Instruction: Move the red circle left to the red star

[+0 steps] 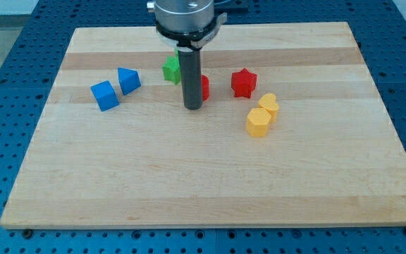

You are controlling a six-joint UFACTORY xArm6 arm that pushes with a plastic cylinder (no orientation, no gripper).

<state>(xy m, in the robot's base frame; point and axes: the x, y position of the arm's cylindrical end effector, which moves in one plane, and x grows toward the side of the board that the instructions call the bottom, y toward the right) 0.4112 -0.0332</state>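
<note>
Standing just in front of the small red circle block (204,87), my tip (193,108) rests on the pale wooden counter (189,183) toward the far edge, near the middle of its width. Hiding most of that block behind the dark rod, so only a red sliver shows on the rod's right side; touching or merely close cannot be told. No fingers on this rig, so no spread or pinch to report, only a bare rod end.

Sitting well toward the far edge, the red circle lies already to the left of the red star-shaped block (244,82), a clear gap of bare wood between them. Judging from that, closing the gap would call for a push from the circle's left side toward the right edge, which the tip's present spot does not yet give.

Being round, no long axis and no pointing direction to speak of, as far as the visible sliver shows.

Crowding the rod's far left side: a green block (171,69), shape unclear. Nearer the left edge, two blue blocks (115,88); nearer the right edge, two yellow blocks (262,115) touching each other.
</note>
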